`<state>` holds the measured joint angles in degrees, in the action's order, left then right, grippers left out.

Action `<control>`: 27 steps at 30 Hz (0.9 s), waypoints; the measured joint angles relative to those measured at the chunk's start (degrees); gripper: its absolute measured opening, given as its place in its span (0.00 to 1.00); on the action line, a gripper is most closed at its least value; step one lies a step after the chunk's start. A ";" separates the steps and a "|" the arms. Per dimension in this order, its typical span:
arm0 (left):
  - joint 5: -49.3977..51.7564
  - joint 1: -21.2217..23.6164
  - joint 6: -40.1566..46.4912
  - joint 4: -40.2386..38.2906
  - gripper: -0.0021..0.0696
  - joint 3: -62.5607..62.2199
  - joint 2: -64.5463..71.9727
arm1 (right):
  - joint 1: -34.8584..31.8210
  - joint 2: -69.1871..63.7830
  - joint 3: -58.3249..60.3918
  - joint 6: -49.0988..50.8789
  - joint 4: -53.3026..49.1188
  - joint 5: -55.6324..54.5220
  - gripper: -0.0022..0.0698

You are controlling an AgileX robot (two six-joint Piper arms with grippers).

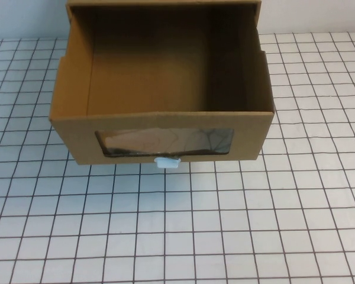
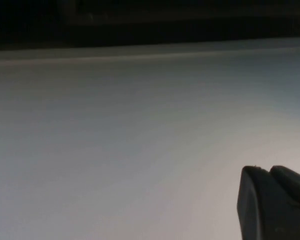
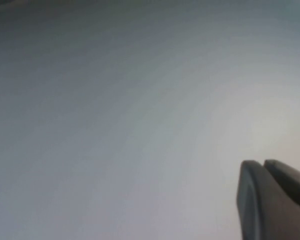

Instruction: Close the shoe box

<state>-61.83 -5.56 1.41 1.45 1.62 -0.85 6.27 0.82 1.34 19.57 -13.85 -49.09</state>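
Note:
The shoe box [image 1: 71, 127] is brown cardboard and stands at the back middle of the table in the high view. Its drawer is pulled out toward me, open on top and empty inside. The drawer front has a clear plastic window [image 1: 164, 142] with a small white pull tab [image 1: 168, 162] below it. Neither arm shows in the high view. My left gripper [image 2: 269, 172] shows only in the left wrist view, its dark fingertips together, facing a blank pale surface. My right gripper [image 3: 264, 165] shows only in the right wrist view, fingertips together, also facing a blank pale surface.
The box's outer sleeve [image 1: 257, 12] shows at the top edge of the high view. The table [image 1: 177, 236] is white with a black grid and lies bare in front of and beside the box.

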 joint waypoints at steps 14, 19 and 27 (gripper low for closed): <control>30.37 0.00 -2.38 2.10 0.03 -33.57 3.21 | 0.00 -5.16 -40.25 9.20 0.74 18.42 0.01; 43.80 0.00 -2.38 2.10 0.03 -48.63 13.99 | 0.00 -16.60 -56.50 10.37 -4.01 31.82 0.01; 72.01 0.00 -2.38 2.02 0.03 -60.34 31.80 | 0.12 -34.99 -72.55 9.45 -11.40 74.96 0.01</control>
<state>10.18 -5.56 -0.97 3.47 -58.72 30.96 6.39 -34.16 -71.21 29.02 -25.25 25.88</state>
